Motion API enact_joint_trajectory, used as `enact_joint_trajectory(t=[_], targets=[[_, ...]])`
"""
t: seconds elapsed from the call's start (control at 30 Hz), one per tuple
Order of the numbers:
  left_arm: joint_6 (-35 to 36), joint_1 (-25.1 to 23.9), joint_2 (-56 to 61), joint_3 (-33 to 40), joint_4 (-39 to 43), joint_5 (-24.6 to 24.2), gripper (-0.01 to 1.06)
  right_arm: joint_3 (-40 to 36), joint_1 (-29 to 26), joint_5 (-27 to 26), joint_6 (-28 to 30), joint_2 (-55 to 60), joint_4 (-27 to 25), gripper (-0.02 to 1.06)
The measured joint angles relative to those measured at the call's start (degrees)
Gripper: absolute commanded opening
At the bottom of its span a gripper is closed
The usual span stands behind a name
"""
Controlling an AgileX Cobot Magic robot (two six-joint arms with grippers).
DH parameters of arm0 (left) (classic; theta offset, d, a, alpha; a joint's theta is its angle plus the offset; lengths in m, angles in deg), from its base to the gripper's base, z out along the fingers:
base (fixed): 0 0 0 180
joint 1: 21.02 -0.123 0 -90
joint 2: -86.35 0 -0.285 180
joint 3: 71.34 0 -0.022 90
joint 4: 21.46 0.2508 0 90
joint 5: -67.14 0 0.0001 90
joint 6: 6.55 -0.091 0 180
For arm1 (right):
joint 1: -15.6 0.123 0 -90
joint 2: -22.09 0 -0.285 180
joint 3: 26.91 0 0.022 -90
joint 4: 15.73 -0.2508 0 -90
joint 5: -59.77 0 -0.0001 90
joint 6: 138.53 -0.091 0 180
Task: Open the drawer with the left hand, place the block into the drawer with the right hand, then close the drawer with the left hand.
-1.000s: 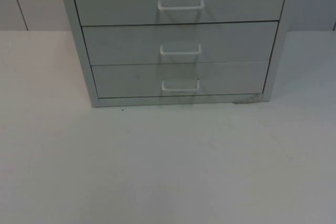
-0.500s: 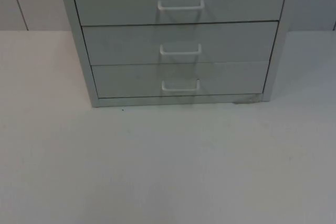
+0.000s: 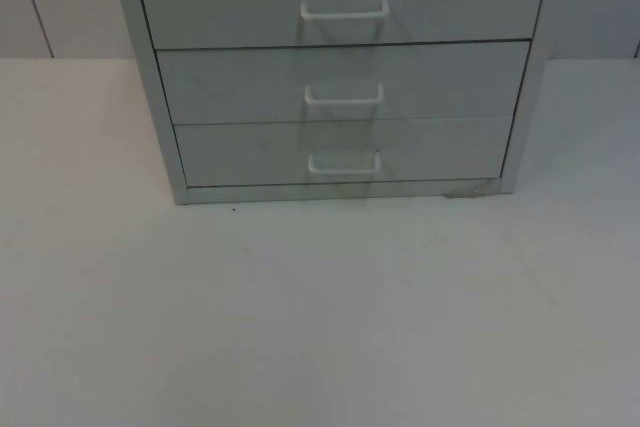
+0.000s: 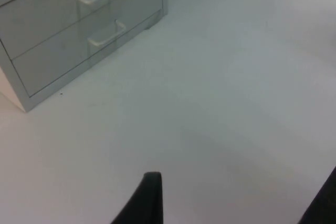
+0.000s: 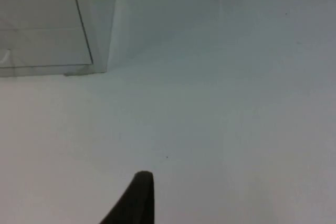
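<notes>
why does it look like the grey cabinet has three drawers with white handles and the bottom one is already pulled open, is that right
Not quite. The grey cabinet does show three drawers with white handles, but the bottom drawer is shut, its front flush with the frame like the two above. The top view shows this, and the left wrist view agrees.

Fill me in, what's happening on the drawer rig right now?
Nothing is being handled yet. The grey metal drawer cabinet stands at the far side of the white table top with all three visible drawers shut; their white loop handles are untouched. The left pincer hangs over bare table some way off the cabinet's front, apart from it. The right pincer's black fingertip hangs over bare table off the cabinet's corner. There is no block to be seen on the table.
</notes>
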State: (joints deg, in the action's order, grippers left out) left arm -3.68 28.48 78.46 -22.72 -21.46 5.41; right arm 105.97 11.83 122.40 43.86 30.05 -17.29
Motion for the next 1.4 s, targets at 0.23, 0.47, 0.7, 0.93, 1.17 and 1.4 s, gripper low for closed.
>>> enact_joint_trajectory(t=[0.23, 0.47, 0.7, 0.93, 1.17, 1.4], targets=[[0.00, 0.00, 0.00, 0.00, 0.00, 0.00, 1.05, 0.00, -2.66, -0.11, 0.00, 0.00, 0.00, 1.05], [0.00, 0.00, 0.00, 0.00, 0.00, 0.00, 1.05, 0.00, -2.66, -0.11, 0.00, 0.00, 0.00, 1.05], [0.00, 0.00, 0.00, 0.00, 0.00, 0.00, 1.05, 0.00, -0.83, -0.11, 0.00, 0.00, 0.00, 1.05], [-0.03, -3.76, 0.00, 0.00, 0.00, 0.00, 1.05, 0.00, 3.78, -0.11, 0.00, 0.00, -0.18, 1.05], [-0.03, -13.66, 0.00, 0.00, 0.00, 0.00, 1.05, 0.00, 3.16, -0.11, 0.00, 0.00, -0.18, 1.05], [-0.03, -24.09, 0.00, 0.00, 0.00, 0.00, 1.05, 0.00, 3.16, -0.11, 0.00, 0.00, -0.18, 1.05]])
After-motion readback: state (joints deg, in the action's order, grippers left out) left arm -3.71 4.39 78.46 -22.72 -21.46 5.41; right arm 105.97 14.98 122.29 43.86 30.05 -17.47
